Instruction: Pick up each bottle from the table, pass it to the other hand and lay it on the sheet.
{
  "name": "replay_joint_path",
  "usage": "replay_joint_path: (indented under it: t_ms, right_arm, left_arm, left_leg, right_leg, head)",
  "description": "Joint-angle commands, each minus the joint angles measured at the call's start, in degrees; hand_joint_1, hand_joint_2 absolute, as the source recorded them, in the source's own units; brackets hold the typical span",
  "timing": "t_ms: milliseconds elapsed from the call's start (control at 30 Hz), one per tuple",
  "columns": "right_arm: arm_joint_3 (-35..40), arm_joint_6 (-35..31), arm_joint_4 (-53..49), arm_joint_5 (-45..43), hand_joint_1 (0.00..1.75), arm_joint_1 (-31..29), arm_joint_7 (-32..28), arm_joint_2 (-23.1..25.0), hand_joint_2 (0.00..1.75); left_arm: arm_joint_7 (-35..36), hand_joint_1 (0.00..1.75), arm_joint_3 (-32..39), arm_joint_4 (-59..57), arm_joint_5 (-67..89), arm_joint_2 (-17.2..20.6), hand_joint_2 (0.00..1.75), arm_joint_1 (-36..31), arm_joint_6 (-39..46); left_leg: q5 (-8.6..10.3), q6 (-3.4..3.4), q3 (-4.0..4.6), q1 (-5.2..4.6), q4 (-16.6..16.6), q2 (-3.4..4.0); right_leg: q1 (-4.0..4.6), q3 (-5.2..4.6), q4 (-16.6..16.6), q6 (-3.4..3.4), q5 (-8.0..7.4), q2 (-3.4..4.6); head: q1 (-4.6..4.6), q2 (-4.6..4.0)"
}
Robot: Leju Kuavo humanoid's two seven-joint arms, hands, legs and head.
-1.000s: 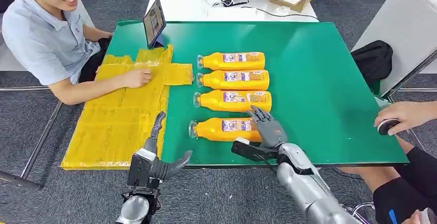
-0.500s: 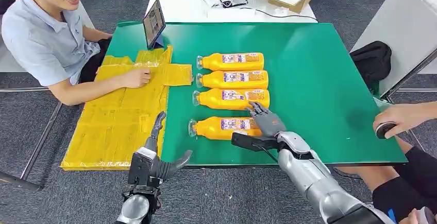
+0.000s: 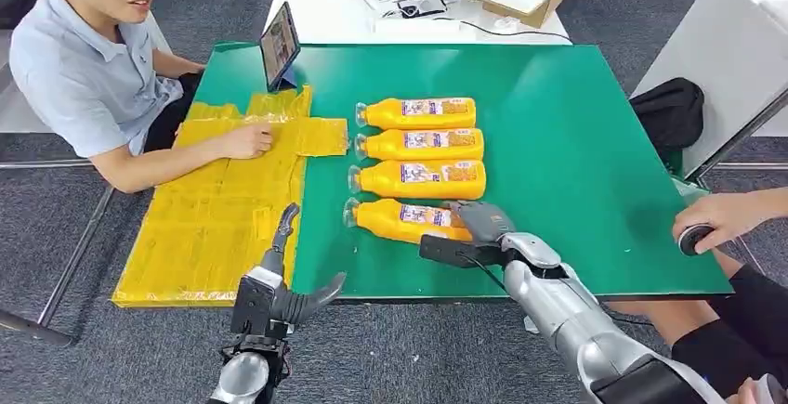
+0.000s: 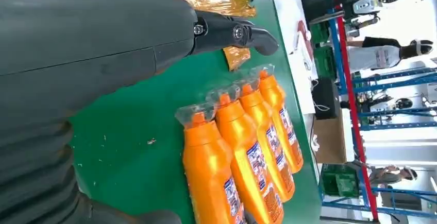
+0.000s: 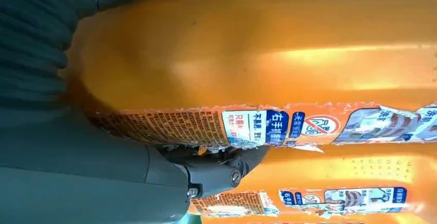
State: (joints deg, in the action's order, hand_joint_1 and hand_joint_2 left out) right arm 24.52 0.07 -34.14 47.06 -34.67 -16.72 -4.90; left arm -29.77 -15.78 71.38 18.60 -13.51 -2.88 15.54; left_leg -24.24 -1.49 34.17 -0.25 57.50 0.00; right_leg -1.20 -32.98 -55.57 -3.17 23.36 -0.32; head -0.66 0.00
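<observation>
Sheeting comes first on the left: the yellow sheet (image 3: 214, 218) lies flat over the left edge of the green surface (image 3: 576, 144), and a seated person presses a hand (image 3: 247, 140) on it, most likely to keep it from sliding when bottles land there. One sheet, one surface.

Next, the left hand (image 3: 293, 279) hovers fairly high at the near edge beside the sheet, fingers spread and holding nothing. It sits between sheet and bottles, a sensible waiting post for a handover.

A tablet (image 3: 278, 42) stands propped at the far edge.

Four orange bottles lie on their sides in a neat column, caps toward the sheet, touching or nearly so, which leaves the near one the easiest to reach. None is on the sheet yet, so the task looks to be at its first pick.

The right hand (image 3: 481, 223) is wrapped over the base end of the nearest bottle (image 3: 404, 219), which rests on the surface slightly skewed from the row; the right wrist view shows a finger (image 5: 216, 170) wedged between it and the second bottle (image 3: 418, 179). I judge the grip closed but not lifted.

At the far right, another person's hand (image 3: 720, 218) rests at the surface edge on a small dark object.
</observation>
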Motion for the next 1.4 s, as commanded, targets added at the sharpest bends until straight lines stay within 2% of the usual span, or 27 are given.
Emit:
replay_joint_path:
  t_ms: [33,200,267,433,467,633,867,900,933,1067,1233,1400]
  right_arm:
    - [3.26,0.32,4.31,-1.96,1.75,4.90,-1.50,-0.24,1.75]
    - [0.07,-2.00,0.92,-6.30,1.75,7.39,-3.32,0.63,1.75]
    - [-3.63,-3.11,-2.65,-9.95,1.75,9.51,-3.96,1.77,1.75]
    - [-12.06,-7.86,-18.50,-16.69,1.75,17.41,-6.90,5.59,1.75]
    - [-15.08,-9.57,-22.78,-19.92,1.75,19.55,-8.88,7.56,1.75]
    - [-17.75,-12.00,-35.19,-24.72,1.75,25.49,-10.55,11.16,1.75]
    - [-18.64,-13.70,-39.13,-27.49,1.75,27.33,-12.50,12.73,1.75]
    - [-18.42,-13.82,-39.72,-27.69,1.75,27.61,-12.62,13.06,1.75]
    - [-12.58,-12.13,-39.71,-25.57,1.75,27.48,-13.92,12.28,1.75]
    - [-7.38,-10.47,-36.17,-23.63,1.75,26.17,-13.91,13.38,1.75]
    - [0.85,-10.10,-27.99,-19.97,1.75,23.17,-14.28,14.49,1.75]
    - [3.36,-11.74,-24.01,-20.03,1.75,21.37,-15.36,16.53,1.75]
  left_arm:
    - [-0.15,0.00,-0.94,-2.46,-0.14,1.89,1.75,-0.56,-0.31]
    - [-0.18,0.00,-0.02,-1.33,-0.44,1.62,1.75,-0.15,-0.55]
    - [0.27,0.00,1.65,-0.23,-4.85,0.58,1.75,0.50,-2.80]
    - [4.18,0.00,4.76,0.72,-17.74,-1.63,1.75,1.59,-6.68]
    - [5.23,0.00,5.65,0.82,-21.44,-2.17,1.75,1.77,-7.04]
    - [5.81,0.00,5.28,1.98,-26.41,-1.98,1.75,2.18,-6.65]
    - [6.33,0.00,3.93,2.65,-28.09,-1.26,1.75,2.46,-8.21]
    - [6.37,0.00,3.52,2.76,-28.07,-1.17,1.75,2.58,-8.49]
    - [3.64,0.00,-2.28,4.10,-23.23,2.03,1.75,3.17,-14.87]
    - [2.56,0.00,-2.16,5.72,-22.76,0.90,1.75,3.08,-16.81]
    - [2.10,0.00,-3.45,7.04,-24.18,1.25,1.75,1.26,-20.38]
    - [3.99,0.00,-4.44,6.62,-26.81,1.90,1.75,0.54,-24.04]
  left_leg:
    - [0.01,0.12,-0.22,0.13,-0.18,-0.21]
    - [0.00,0.14,-0.25,0.16,-0.18,-0.20]
    - [-0.01,0.14,-0.25,0.17,-0.14,-0.20]
    - [-0.07,0.14,-0.23,0.15,-0.08,-0.01]
    - [-0.08,0.17,-0.22,0.17,-0.10,0.01]
    - [-0.10,0.18,0.13,0.19,-0.02,-0.01]
    - [-0.07,0.16,0.28,0.19,-0.01,-0.05]
    - [-0.11,0.19,0.27,0.21,0.02,-0.04]
    - [-0.06,0.15,0.39,0.18,-0.01,-0.20]
    - [-0.07,0.16,0.57,0.22,-0.02,-0.12]
    - [-0.10,0.20,0.58,0.27,-0.03,0.02]
    - [-0.12,0.22,0.47,0.33,-0.04,0.05]
  right_leg:
    - [0.13,0.32,0.23,0.17,0.03,-0.19]
    - [0.17,0.34,0.24,0.20,0.02,-0.19]
    - [0.17,0.32,0.20,0.20,0.04,-0.19]
    - [0.15,0.25,0.10,0.15,0.03,-0.03]
    - [0.18,0.23,0.10,0.20,0.04,0.00]
    - [0.20,-0.07,-0.06,0.17,0.10,0.00]
    - [0.19,-0.16,-0.08,0.14,0.07,-0.01]
    - [0.21,-0.15,-0.11,0.18,0.11,0.00]
    - [0.18,-0.24,-0.10,0.12,0.09,-0.07]
    - [0.20,-0.42,-0.05,0.13,0.08,0.01]
    - [0.26,-0.48,-0.02,0.18,0.05,0.16]
    - [0.30,-0.40,-0.04,0.21,0.09,0.18]
  head:
    - [0.00,0.00]
    - [0.00,0.00]
    - [0.00,0.00]
    - [0.00,0.00]
    - [0.02,0.00]
    - [0.00,0.00]
    - [-0.02,0.00]
    - [0.00,0.00]
    - [0.00,0.00]
    - [0.00,0.00]
    - [0.00,0.00]
    - [0.02,0.00]
